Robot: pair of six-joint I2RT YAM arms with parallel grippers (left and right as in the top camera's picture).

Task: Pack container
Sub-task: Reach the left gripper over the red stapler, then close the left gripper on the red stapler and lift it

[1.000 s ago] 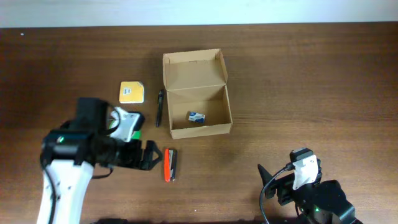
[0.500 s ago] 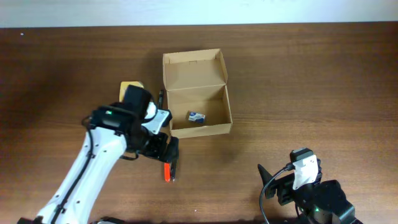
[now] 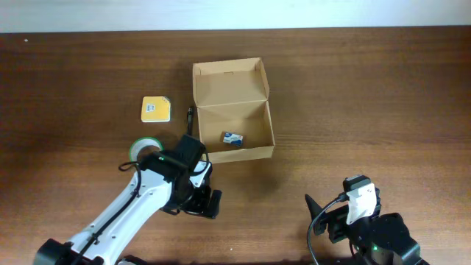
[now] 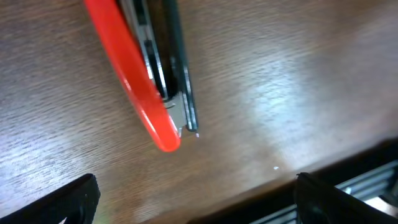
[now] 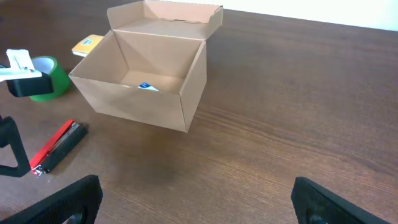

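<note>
The container [image 3: 232, 110] sits at the middle of the table [image 3: 383, 88] with its flap lid standing open at its 12 o'clock side. A small blue-and-white packet [image 3: 233, 138] lies on its floor. The step in hand looks like fetching the next item. The left gripper [image 3: 208, 204] hangs at the box's 7 o'clock, right above the red stapler [image 4: 129, 71]. Its fingers [image 4: 71, 202] are spread wide and hold nothing. In the wrist view the stapler's nose lies toward 11 o'clock of the gap, off centre and apart from both pads. The next move probably calls for shifting over the stapler's body, straddling its narrow width, lowering and then closing. A green tape roll [image 3: 143, 149] at the box's 8 o'clock and a yellow pad [image 3: 155, 109] at its 9 o'clock lie unpacked. The right gripper [image 5: 196, 196] rests at 5 o'clock, well apart from the box, also spread wide and empty.
</note>
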